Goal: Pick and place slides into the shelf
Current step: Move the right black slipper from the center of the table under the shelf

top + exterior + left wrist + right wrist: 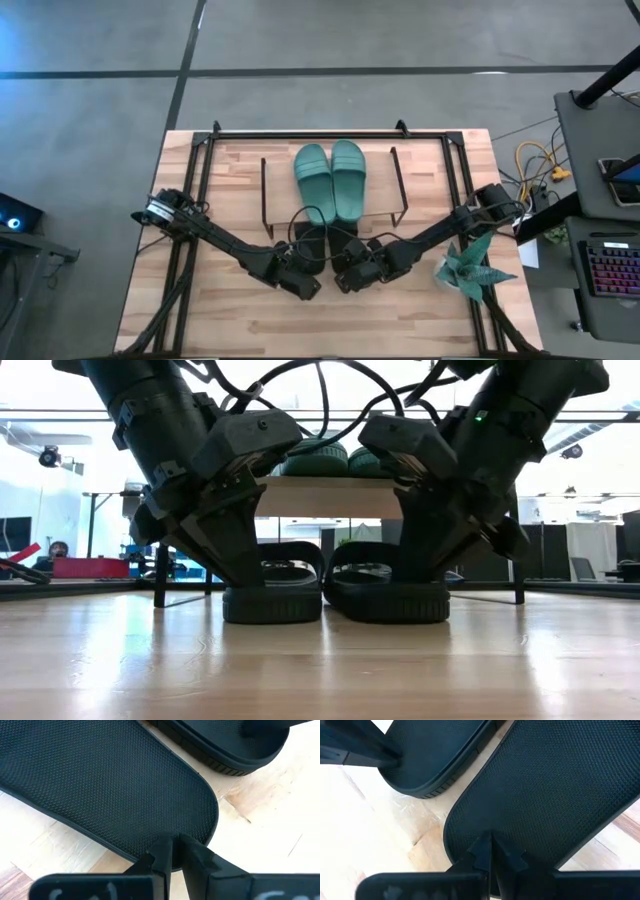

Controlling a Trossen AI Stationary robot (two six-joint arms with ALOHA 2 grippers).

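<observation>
Two black slides [335,598] side by side, textured footbeds, thick soles

No legible text or labels.

black slides [325,243] mostly hidden under both arms, shelf [330,497] legs behind them

Two dark, near-black arms built of long slim links and blocky, angular joint housings, with loose black cables looping up from the wrists and a round silver-rimmed part at the left arm's [215,238] base. Matte black faceted casings around the wrists, a small green light glowing on the right arm [478,417], and faint whitish scrawled marks on the body of the left gripper [172,851]. Thin flat black fingers [482,851], wedge-shaped, tapering to narrow tips.
</observation>
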